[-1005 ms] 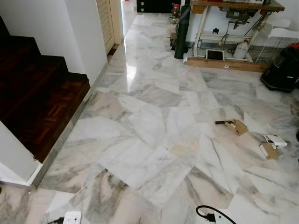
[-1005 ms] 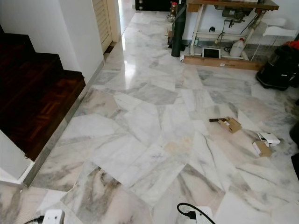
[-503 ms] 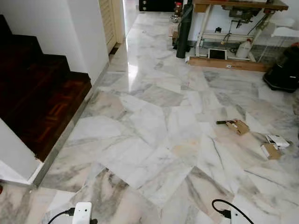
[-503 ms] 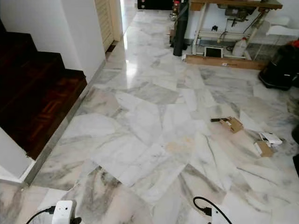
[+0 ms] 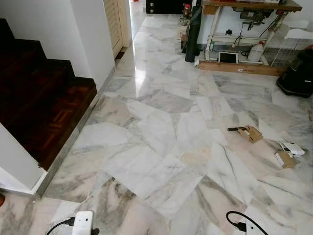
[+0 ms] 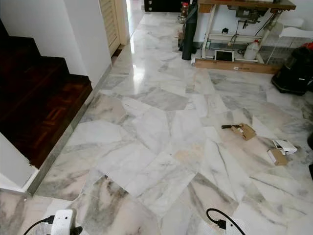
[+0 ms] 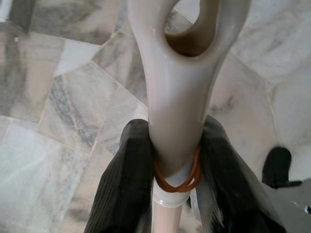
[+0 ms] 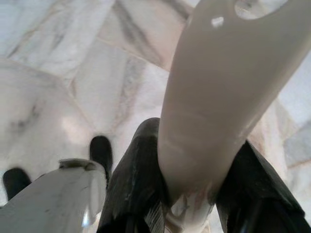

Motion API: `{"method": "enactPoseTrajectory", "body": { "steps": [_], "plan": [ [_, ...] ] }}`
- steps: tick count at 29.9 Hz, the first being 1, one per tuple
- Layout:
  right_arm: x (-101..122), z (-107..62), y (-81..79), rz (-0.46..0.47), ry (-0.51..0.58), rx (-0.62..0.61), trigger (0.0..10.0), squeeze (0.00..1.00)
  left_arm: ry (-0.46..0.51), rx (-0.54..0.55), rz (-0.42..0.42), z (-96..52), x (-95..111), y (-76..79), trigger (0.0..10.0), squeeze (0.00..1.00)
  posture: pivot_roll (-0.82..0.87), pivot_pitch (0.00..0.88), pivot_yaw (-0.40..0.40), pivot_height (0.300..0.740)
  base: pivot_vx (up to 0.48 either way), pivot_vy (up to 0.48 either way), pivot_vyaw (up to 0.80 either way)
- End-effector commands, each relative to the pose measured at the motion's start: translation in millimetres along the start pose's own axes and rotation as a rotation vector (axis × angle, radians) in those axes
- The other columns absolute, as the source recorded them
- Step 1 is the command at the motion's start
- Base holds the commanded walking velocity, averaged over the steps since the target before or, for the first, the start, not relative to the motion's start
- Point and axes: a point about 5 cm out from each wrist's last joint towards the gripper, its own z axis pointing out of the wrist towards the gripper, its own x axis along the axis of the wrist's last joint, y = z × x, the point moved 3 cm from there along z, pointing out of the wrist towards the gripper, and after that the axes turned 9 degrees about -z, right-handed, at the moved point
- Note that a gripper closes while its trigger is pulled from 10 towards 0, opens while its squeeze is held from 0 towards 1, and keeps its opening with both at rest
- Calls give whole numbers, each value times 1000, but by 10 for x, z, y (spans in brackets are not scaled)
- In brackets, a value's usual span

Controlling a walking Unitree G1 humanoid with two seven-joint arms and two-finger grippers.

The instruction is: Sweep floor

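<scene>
The grey-veined white marble floor (image 5: 161,142) is what needs sweeping, and both arms are already loaded for it. The left end effector (image 7: 176,160) is clamped on a pale cream plastic handle with a hanging hole and an orange rubber band (image 7: 177,87), its black fingers (image 7: 124,184) pressed to either side of the shaft. The right end effector (image 8: 189,170) is closed on a second smooth cream plastic handle (image 8: 214,111). Which tool is the broom and which the dustpan cannot be told.

Outward from there, the litter lies ahead and to the robot's right, toward the floor's right edge: a small brown cardboard box with a dark strip (image 5: 248,132) and, nearer, a white and brown carton pair (image 5: 286,153). The right arm is judged nearer, so the coming move probably turns on walking forward-right.

The dark wooden staircase (image 5: 39,103) bounds the left edge; a wooden-topped worktop (image 5: 247,6) and a black vacuum cleaner (image 5: 298,73) stand at the far right corner
</scene>
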Motion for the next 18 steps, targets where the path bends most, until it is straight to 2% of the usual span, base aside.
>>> {"method": "enactPoseTrajectory", "body": {
  "steps": [1, 5, 7, 9, 12, 18],
  "plan": [
    [24, 3, -30, -20, 7, 15, 10000, 0, 40, 33, -14, -8, 56, -82, 10000, 0, 84, 0, -41, 740, 0, 0, 0],
    [-5, -1, -113, -35, -3, 47, 10000, 0, 45, 55, -36, -37, 8, -144, 10000, 0, 119, 0, -40, 740, 0, 0, 0],
    [-42, -9, -228, -47, -13, 66, 10000, 0, 30, 58, -37, -79, -97, -186, 10000, 0, 125, 0, -35, 740, 0, 0, 0],
    [-45, -12, -269, -45, -12, 71, 10000, 0, 16, 54, -32, -97, -150, -202, 10000, 0, 118, 0, -24, 740, 0, 0, 0],
    [-45, -14, -297, -39, -10, 74, 10000, 0, 17, 49, -38, -112, -173, -221, 10000, 0, 117, 0, -20, 740, 0, 0, 0],
    [-49, -16, -286, -25, -5, 65, 10000, 0, 46, 26, -46, -88, -85, -180, 10000, 0, 124, 0, -18, 740, 0, 0, 0]
  ]
}}
